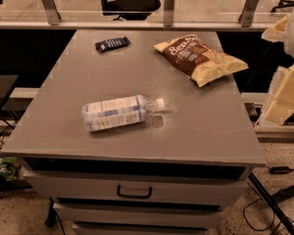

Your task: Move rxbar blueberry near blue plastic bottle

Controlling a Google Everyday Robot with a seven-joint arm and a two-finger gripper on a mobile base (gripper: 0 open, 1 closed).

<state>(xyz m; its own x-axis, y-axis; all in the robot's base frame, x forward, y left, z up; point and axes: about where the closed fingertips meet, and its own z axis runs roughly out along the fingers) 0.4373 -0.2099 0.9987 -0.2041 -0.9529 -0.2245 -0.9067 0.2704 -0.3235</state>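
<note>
A blue plastic bottle (115, 113) lies on its side on a grey drawer cabinet (206, 126), white cap pointing right. The rxbar blueberry (112, 43), a small dark navy wrapper, lies flat well beyond the bottle, at the cabinet's far edge. A brown-and-cream chip bag (200, 58) rests beyond the bottle and to its right. The robot's cream-coloured gripper (279, 109) hangs far right of the bottle, off the cabinet's side; it is released.
</note>
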